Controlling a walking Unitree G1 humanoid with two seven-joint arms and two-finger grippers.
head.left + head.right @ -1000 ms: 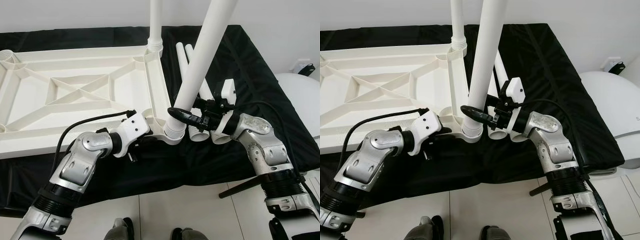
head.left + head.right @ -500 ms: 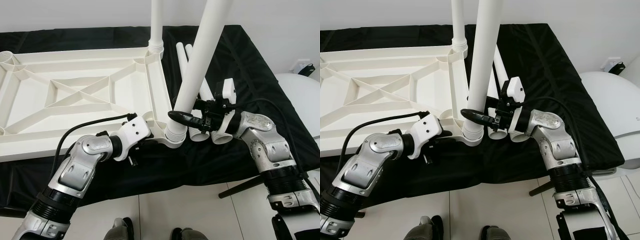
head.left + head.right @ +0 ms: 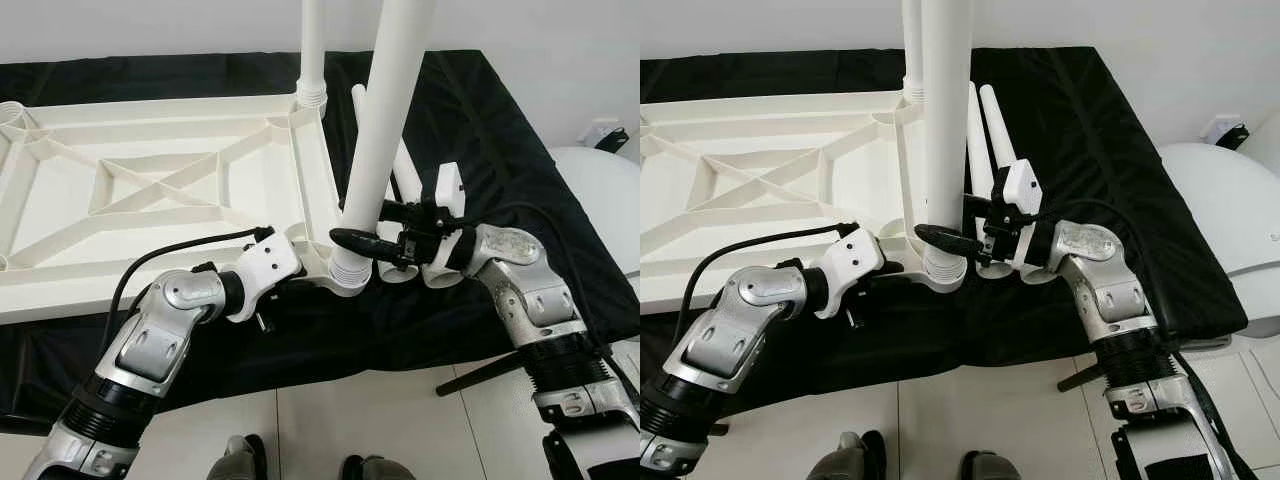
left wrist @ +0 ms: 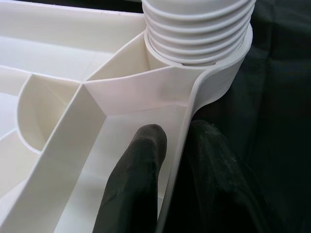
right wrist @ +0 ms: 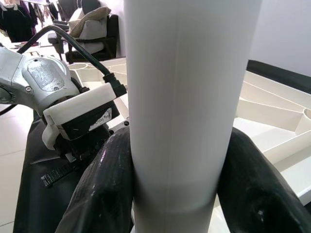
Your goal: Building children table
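One tabletop (image 3: 150,190) is lying upside down on one black cloth (image 3: 500,130).

Four legs are showing in all. Two are standing upright in the tabletop's corner sockets: a far leg (image 3: 313,45) and a near leg (image 3: 385,110). Two loose legs (image 3: 985,135) are lying side by side on the cloth.

Two tools are working: the left tool (image 4: 170,179) is pinching the tabletop's rim, and the right tool (image 5: 175,189) is clamping the near leg.

One white round thing (image 3: 605,195) is sitting at the right.
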